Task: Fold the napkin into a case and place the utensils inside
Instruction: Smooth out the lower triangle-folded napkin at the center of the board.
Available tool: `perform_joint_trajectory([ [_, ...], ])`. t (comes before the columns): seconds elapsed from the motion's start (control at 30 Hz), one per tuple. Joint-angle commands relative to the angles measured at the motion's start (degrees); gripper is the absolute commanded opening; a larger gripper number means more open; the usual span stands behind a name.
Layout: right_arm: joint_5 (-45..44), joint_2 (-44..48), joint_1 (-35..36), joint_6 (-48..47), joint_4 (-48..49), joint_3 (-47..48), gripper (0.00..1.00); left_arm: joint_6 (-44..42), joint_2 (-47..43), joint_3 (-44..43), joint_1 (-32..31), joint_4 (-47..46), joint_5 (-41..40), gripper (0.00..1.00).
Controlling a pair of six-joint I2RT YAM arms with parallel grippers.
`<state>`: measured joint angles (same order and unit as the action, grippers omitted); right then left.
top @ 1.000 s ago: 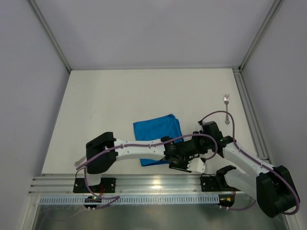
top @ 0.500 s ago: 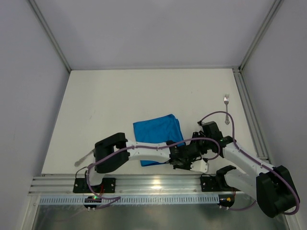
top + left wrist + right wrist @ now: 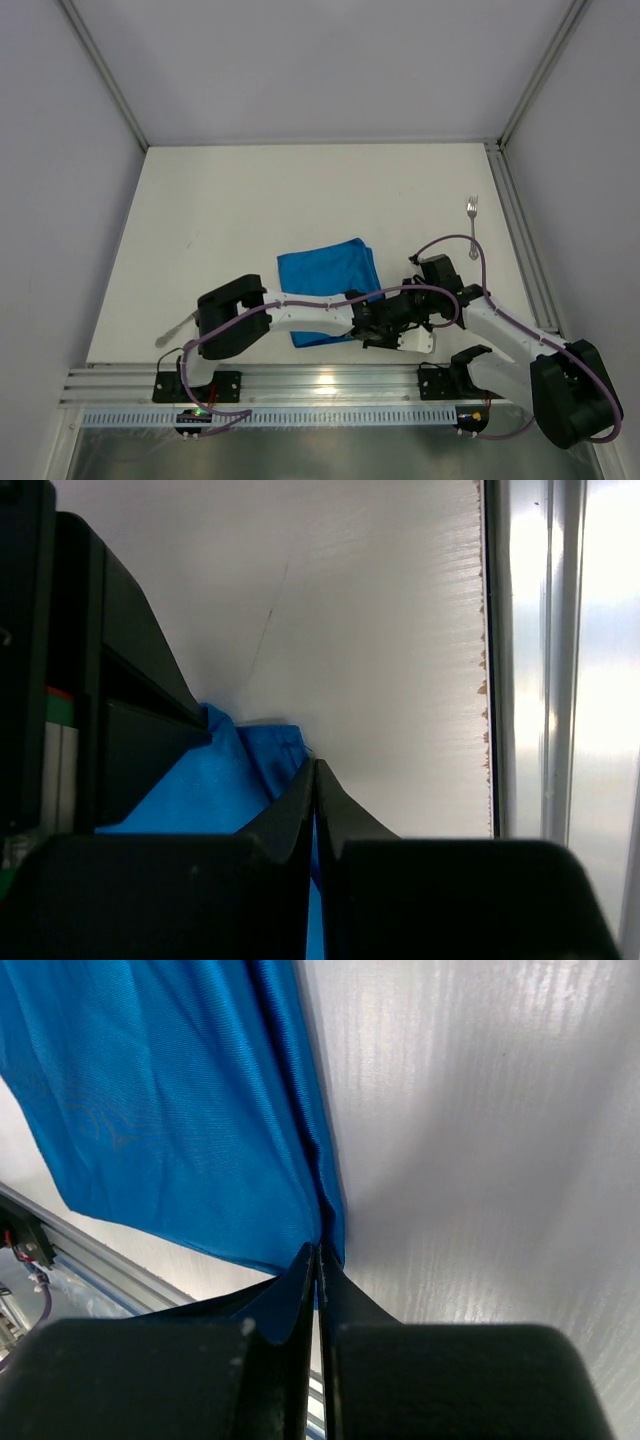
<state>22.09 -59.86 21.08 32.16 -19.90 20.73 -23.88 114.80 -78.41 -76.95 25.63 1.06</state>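
The bright blue napkin (image 3: 325,275) lies folded near the table's front edge; no finished case shows. My left gripper (image 3: 372,338) is shut on the napkin's near right corner, and blue cloth (image 3: 225,790) runs between its tips (image 3: 316,770). My right gripper (image 3: 385,308) is shut on the napkin's right edge; its tips (image 3: 318,1250) pinch the folded hem, and the cloth (image 3: 170,1090) spreads up and left. The silver fork (image 3: 472,225) lies far right. The silver knife-like piece (image 3: 175,328) lies at the front left, partly behind the left arm.
An aluminium rail (image 3: 320,385) runs along the table's front edge; it also shows in the left wrist view (image 3: 560,680). A metal frame rail (image 3: 520,230) borders the right side, close to the fork. Both arms crowd together at the napkin's near right corner.
The left arm's elbow has swung right, and its wrist has shifted slightly by the napkin's corner. Both grippers have closed on the napkin, which has barely moved.
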Motion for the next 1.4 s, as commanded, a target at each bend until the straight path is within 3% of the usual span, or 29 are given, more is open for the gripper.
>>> perform_joint_trajectory([
  [0.0,3.57,2.02,-0.08,1.93,1.45,0.54,0.04,1.91,1.56,1.5,1.36,-2.6,-0.53,0.0],
  [0.3,7.45,6.59,-0.07,5.72,-0.93,-1.65,0.04,2.26,-1.25,2.65,3.12,-4.01,-3.61,0.0],
  [0.5,7.71,4.75,-0.08,8.79,4.61,-6.93,0.04,2.43,-0.81,2.48,3.12,-1.99,-1.24,0.01],
  [0.7,6.83,0.97,-0.08,7.74,7.25,-6.76,0.04,2.78,-3.0,-0.68,3.12,4.07,5.79,0.15],
  [1.07,5.95,1.4,-0.08,3.7,1.62,-2.45,0.04,2.08,-13.01,-1.22,5.66,19.1,16.43,0.2],
  [1.23,6.83,3.08,-0.16,2.56,-1.54,-0.52,0.04,3.04,-17.5,2.38,11.55,20.35,10.03,0.25],
  [1.37,8.32,3.87,-0.08,2.46,-2.6,1.15,0.04,1.83,-21.28,10.44,14.9,19.11,6.33,0.36],
])
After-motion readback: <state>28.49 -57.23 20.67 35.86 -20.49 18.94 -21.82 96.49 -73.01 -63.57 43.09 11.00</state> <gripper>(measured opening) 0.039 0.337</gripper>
